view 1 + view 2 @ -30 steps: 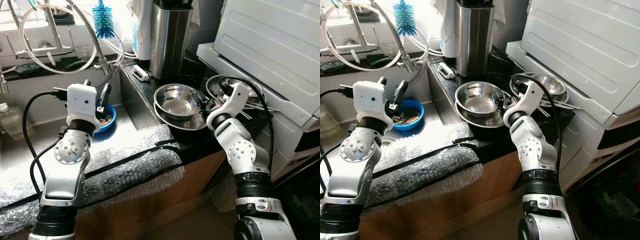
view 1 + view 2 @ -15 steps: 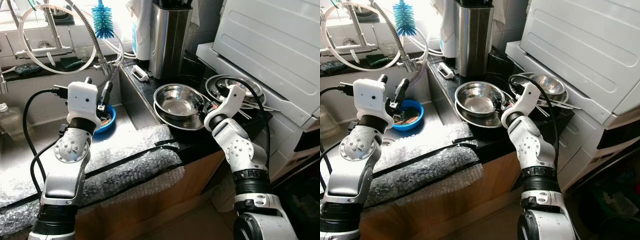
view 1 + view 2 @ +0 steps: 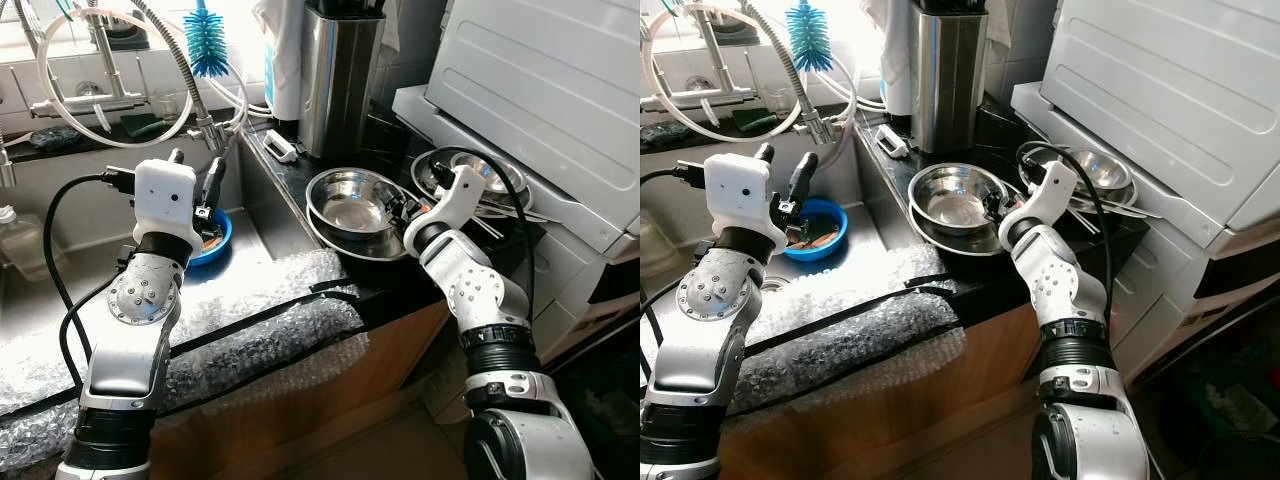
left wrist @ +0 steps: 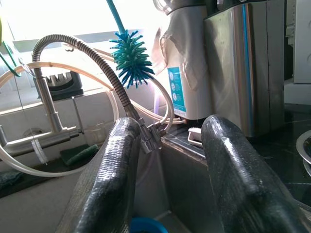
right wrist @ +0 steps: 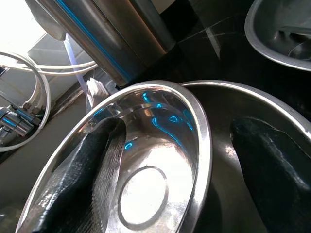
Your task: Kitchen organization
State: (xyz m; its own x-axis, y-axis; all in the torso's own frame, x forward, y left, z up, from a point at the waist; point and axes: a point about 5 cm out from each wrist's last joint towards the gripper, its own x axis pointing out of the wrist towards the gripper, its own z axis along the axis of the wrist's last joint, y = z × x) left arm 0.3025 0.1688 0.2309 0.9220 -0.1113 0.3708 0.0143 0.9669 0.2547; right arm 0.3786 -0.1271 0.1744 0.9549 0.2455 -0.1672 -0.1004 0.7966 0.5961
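Note:
A small steel bowl (image 3: pixel 350 205) sits nested in a wider steel bowl (image 3: pixel 368 247) on the black counter. My right gripper (image 3: pixel 408 210) is open at their right side. In the right wrist view one finger (image 5: pixel 82 179) reaches inside the small bowl (image 5: pixel 146 194) and the other finger (image 5: pixel 272 170) lies outside its rim, over the wider bowl (image 5: pixel 228 107). My left gripper (image 3: pixel 193 167) is open and held up over the sink, above a blue bowl (image 3: pixel 214 243) with scraps in it. The left wrist view has nothing between its fingers (image 4: pixel 112 170).
A sprayer hose (image 3: pixel 190 90) and teal bottle brush (image 3: pixel 207 45) hang behind the left gripper. A steel knife block (image 3: pixel 340 75) stands behind the bowls. Another steel bowl (image 3: pixel 485 175) with utensils lies by a white appliance (image 3: pixel 540 90). Bubble wrap (image 3: pixel 250 320) covers the sink's front edge.
My right gripper has shifted a little left, closer in on the small bowl's rim. The left arm has barely moved.

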